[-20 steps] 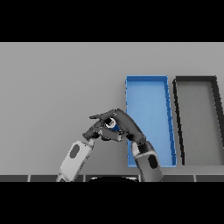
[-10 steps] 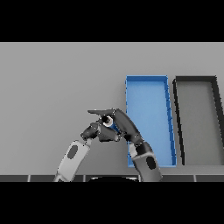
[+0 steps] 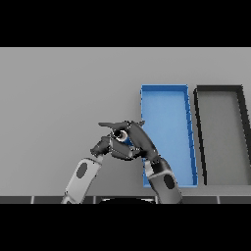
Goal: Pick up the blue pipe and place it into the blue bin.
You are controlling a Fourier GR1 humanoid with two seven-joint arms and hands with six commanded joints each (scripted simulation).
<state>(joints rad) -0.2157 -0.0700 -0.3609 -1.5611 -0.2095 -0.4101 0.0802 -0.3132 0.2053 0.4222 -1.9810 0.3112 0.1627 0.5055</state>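
The blue pipe [image 3: 121, 135] is held just left of the blue bin [image 3: 166, 122], with its ring-shaped end facing up. My right hand [image 3: 140, 140] is curled round the pipe, and its arm comes up from the lower edge beside the bin. My left hand [image 3: 104, 146] is right next to the pipe on its left side, close against the right hand. Most of the pipe's body is hidden by the two hands.
A dark grey bin [image 3: 220, 132] stands to the right of the blue bin, side by side with it. Bare grey table [image 3: 63, 98] stretches to the left and behind the hands.
My right hand with the pipe has shifted a little to the left and away from me. The left hand has stayed close beside it.
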